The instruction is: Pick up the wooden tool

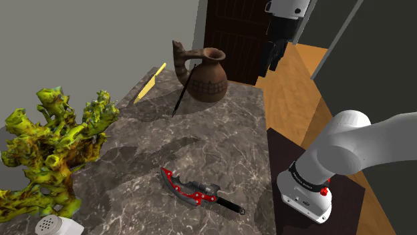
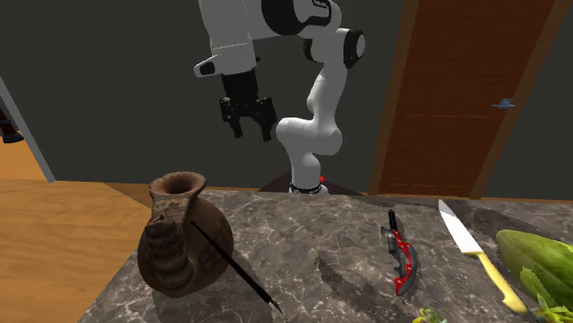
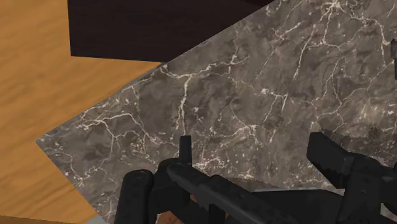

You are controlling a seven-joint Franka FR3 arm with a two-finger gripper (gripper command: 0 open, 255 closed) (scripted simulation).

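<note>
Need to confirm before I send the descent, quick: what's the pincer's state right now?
Pincer: open, fingers apart, holding nothing.

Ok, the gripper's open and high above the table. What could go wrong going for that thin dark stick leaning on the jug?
1. The stick is very thin and rests slanted against the brown jug. Closing the gripper on it could nudge the jug, or the stick could slide off sideways.
2. The jug stands close to the edge of the dark veined table, so a push might tip it toward the floor.
</note>
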